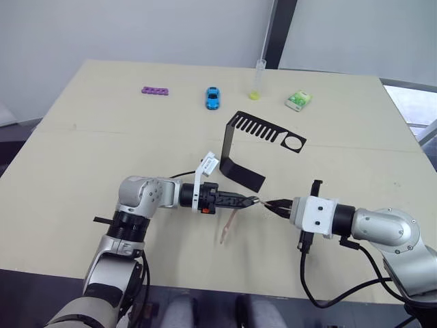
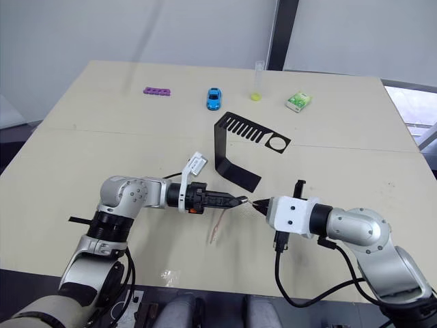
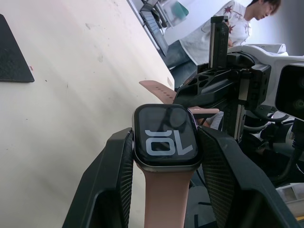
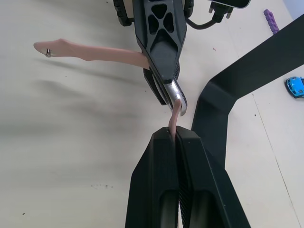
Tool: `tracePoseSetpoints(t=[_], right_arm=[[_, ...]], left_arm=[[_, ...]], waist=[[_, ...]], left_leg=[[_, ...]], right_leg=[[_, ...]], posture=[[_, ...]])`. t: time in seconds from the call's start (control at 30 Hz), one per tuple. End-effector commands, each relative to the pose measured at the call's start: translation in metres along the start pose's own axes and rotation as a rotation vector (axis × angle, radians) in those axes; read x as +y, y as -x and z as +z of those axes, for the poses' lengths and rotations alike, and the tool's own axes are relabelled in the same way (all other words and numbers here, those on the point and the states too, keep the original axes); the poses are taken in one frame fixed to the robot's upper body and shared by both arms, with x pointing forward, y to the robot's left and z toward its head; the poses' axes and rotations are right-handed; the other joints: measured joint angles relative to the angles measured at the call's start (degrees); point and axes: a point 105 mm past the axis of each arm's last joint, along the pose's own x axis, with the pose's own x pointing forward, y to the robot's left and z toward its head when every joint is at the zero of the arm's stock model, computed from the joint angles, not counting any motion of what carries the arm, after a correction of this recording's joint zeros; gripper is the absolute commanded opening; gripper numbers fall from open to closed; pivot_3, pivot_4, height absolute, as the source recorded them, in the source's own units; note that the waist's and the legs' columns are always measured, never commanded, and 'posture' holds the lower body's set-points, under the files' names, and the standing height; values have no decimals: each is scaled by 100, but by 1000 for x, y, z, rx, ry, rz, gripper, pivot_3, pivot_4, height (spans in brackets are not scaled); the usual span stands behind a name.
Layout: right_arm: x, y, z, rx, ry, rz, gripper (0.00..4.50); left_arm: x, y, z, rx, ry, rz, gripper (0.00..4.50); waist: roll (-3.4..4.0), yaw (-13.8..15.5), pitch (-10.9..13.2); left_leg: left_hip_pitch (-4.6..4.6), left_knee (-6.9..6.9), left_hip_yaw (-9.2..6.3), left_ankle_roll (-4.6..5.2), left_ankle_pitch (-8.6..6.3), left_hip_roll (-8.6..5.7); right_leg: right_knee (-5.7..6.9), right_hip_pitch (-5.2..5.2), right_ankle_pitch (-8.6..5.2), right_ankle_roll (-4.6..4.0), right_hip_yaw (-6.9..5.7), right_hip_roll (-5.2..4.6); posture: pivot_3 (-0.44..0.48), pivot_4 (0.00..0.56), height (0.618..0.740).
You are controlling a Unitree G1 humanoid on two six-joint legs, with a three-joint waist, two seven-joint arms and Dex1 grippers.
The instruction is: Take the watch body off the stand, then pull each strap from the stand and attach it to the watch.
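Landmark: the stand [image 1: 242, 147], a black bent bracket standing empty near the middle of the table [image 1: 82, 150], its slotted top arm ending in a ring.
Watch body [image 3: 164, 137]: clamped between the fingers of the left tool [image 1: 247, 201], just in front of the stand's flat foot, screen lit with pale digits.
First strap [image 1: 229, 224]: already fixed to the watch body, hanging from it down to the table in front of the stand; its free end carries a small metal pin.
Second strap [image 4: 176, 110]: pinched edge-on in the right tool [image 1: 273, 206], its far end touching the edge of the watch body.
Left tool: narrow, holding the watch body by its two sides.
Right tool: closed tight on the second strap, tip to tip with the left tool.
Beyond the stand: a blue toy car [image 1: 213, 98], a purple bar with holes [image 1: 156, 90], a clear tube [image 1: 259, 78] with yellow at its base, a green-and-white packet [image 1: 298, 100].
Person [image 3: 223, 23]: in a patterned shirt, behind the right tool in the left wrist view.
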Motion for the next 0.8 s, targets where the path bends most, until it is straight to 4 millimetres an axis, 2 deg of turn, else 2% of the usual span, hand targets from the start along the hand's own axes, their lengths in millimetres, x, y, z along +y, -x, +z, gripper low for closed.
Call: tracePoseSetpoints(t=[0.03,0.8], right_arm=[[-6,-2,10,-33,39,-24,0],[-10,-6,9,-21,35,-47,0]], left_arm=[[-17,-8,4,8,-41,-77,1583],[-22,-11,7,-3,-48,-90,1583]], waist=[[0,4,0],[0,4,0]], left_leg=[[0,0,0,0,0,0],[0,0,0,0,0,0]], right_leg=[[0,0,0,0,0,0],[0,0,0,0,-1,0]], posture=[[0,150,740],[0,150,740]])
